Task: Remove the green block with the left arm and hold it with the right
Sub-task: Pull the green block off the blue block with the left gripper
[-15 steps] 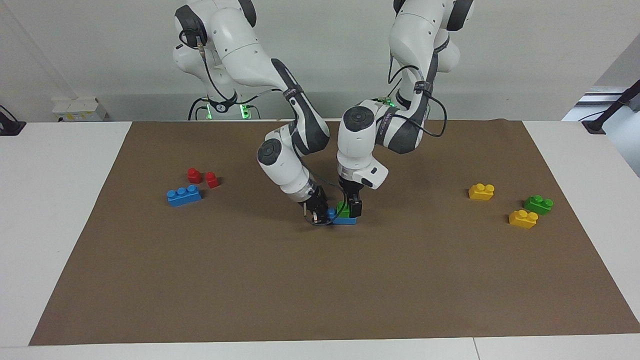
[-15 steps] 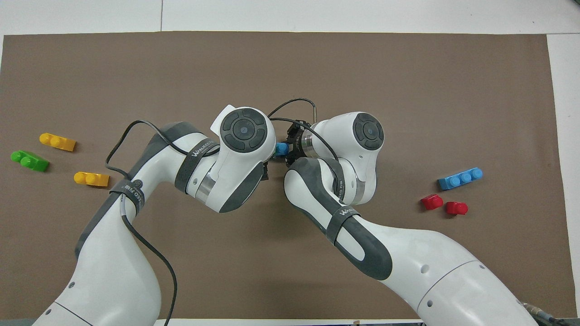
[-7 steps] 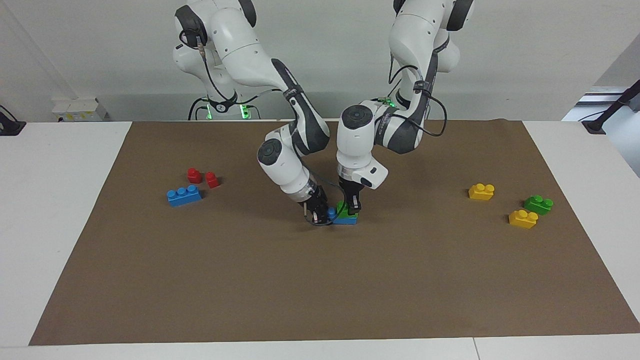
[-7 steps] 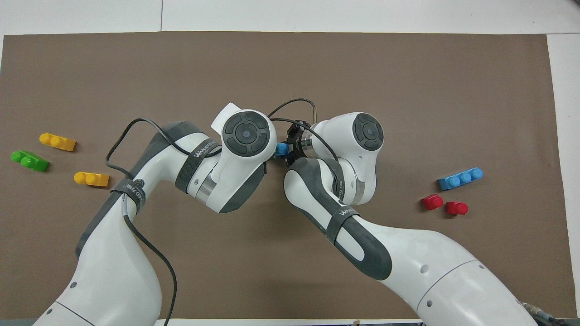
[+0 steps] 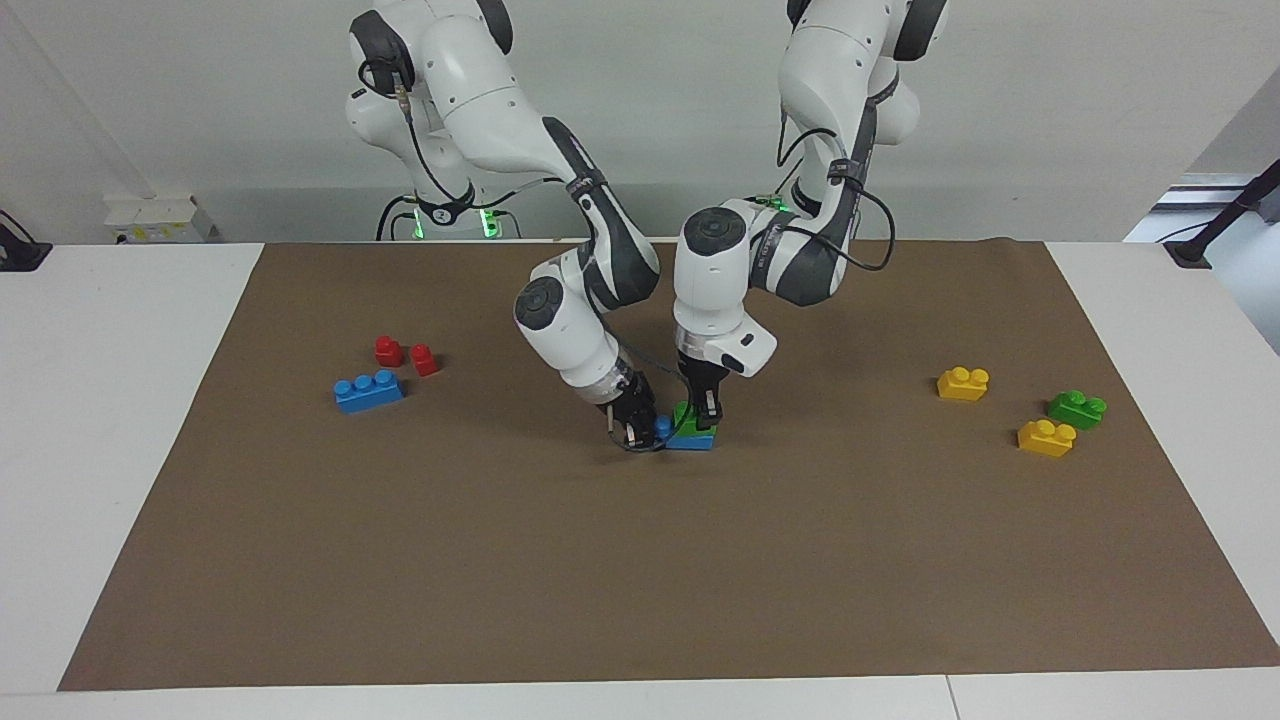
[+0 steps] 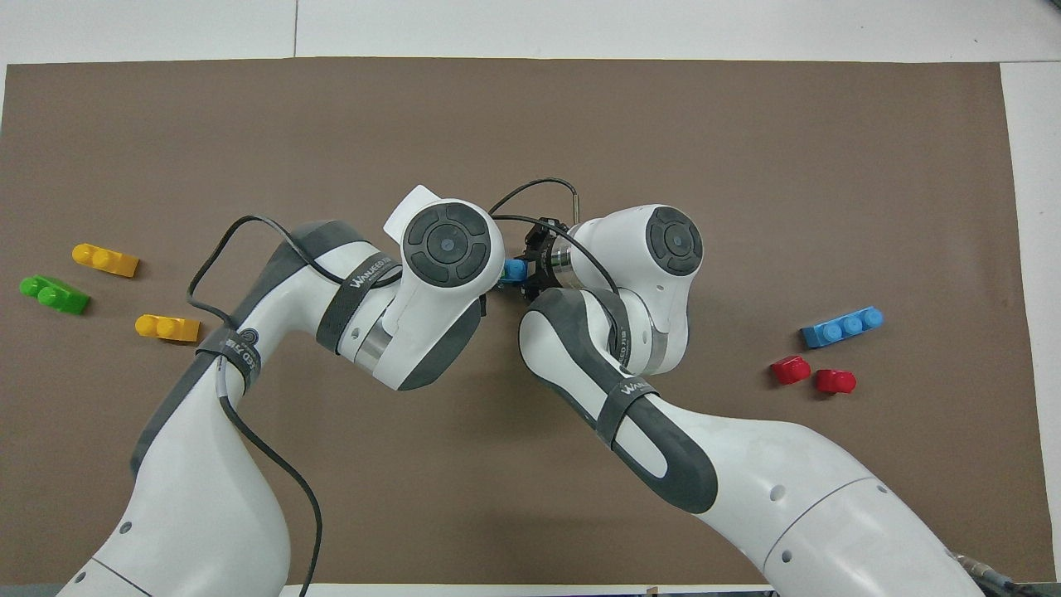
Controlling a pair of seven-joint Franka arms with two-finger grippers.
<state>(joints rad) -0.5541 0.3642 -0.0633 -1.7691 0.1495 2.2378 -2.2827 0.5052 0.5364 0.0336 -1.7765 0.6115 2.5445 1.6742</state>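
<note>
The green block sits stacked on a blue brick at the middle of the brown mat. My left gripper comes straight down on it and is shut on the green block. My right gripper reaches in low from the right arm's end and is shut on the end of the blue brick, whose tip shows in the overhead view. There the left arm's wrist hides the green block.
Toward the left arm's end of the mat lie two yellow bricks and another green brick. Toward the right arm's end lie a three-stud blue brick and two small red pieces.
My left gripper's fingers have closed from wide apart onto the green block. The right gripper and the stacked bricks have stayed in place.
</note>
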